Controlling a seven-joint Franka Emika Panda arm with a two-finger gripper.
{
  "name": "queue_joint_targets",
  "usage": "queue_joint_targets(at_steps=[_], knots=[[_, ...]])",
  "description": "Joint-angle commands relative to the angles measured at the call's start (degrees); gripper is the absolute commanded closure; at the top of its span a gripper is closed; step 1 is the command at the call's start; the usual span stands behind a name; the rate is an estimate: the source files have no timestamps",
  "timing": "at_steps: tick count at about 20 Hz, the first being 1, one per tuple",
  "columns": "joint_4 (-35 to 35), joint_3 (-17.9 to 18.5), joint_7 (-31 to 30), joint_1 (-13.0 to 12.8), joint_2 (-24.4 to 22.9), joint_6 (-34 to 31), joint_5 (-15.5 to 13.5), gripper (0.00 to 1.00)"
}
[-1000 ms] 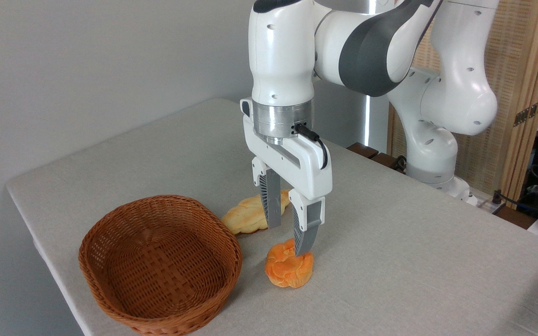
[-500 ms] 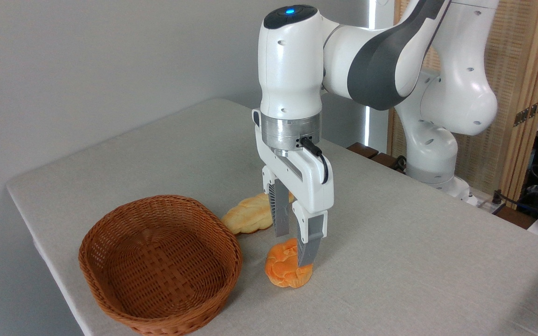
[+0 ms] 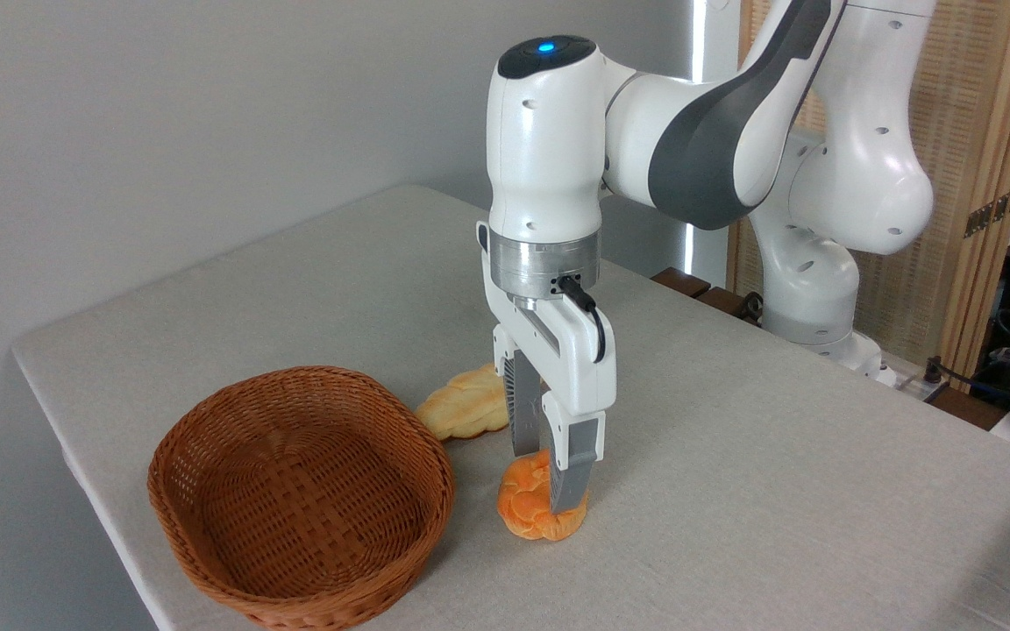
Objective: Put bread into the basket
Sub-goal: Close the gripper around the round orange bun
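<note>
The bread (image 3: 518,510), a small round deep-orange knotted bun, rests on the grey table just right of the basket. My gripper (image 3: 548,480) stands upright over it, its two grey fingers wide open, one behind and one in front; the front finger (image 3: 572,469) covers the bun's right part. The bun still touches the table. The basket (image 3: 207,561), oval brown wicker with low sides, sits at the front left corner with nothing in it.
A longer pale yellow braided loaf (image 3: 463,408) lies behind the bun, touching the basket's far rim. The table's left edge (image 3: 75,447) runs close beside the basket. The arm's white base (image 3: 812,315) stands at the back right.
The gripper has come down over the bun and its fingers are still wide open. The bun, loaf and basket lie where they did.
</note>
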Motion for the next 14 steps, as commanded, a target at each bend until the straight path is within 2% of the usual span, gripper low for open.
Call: queue_joint_targets(at_steps=[1,10,14], knots=[[-1.03,2.08,4.89,-0.62,-0.77,1.33,0.92,0.00],[-1.82,2.35,5.34,-0.62,-0.68,1.33,0.92,0.01],[-2.00,2.35,5.26,-0.62,-0.68,1.16,0.83,0.16]])
